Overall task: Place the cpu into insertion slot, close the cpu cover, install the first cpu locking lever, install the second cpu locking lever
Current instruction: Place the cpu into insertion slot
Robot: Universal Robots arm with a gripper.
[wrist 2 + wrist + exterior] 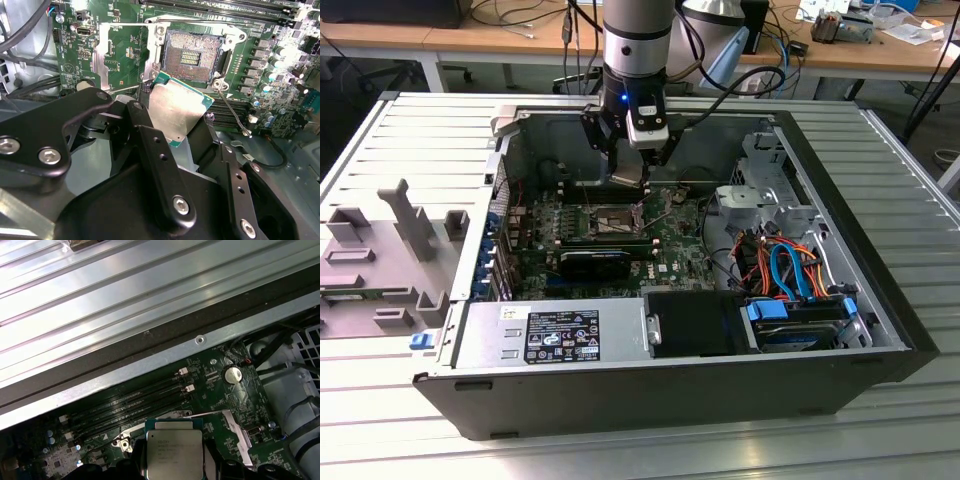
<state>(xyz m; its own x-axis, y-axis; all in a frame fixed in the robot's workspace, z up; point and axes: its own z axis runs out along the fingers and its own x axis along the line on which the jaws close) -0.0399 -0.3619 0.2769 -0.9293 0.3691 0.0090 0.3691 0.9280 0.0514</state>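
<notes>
My gripper (628, 165) hangs inside the open computer case, shut on the cpu (628, 179), a little above and behind the insertion slot (610, 218). In the second wrist view the black fingers (152, 150) clamp the cpu (177, 107) by two opposite edges, just short of the insertion slot (192, 55), which lies bare with its contact field showing. The cpu cover (100, 60) is swung open beside the socket. A thin wire locking lever (232, 111) sticks out loose from the socket's corner. In the first wrist view the cpu (174, 452) shows its silvery printed top.
The green motherboard (670, 250) carries long black memory slots (130, 405) and a coin battery (231, 375). A black card (595, 262) lies in front of the socket. Cables and a drive cage (790, 270) fill the case on the exterior view's right. Grey fixtures (380, 260) stand outside it.
</notes>
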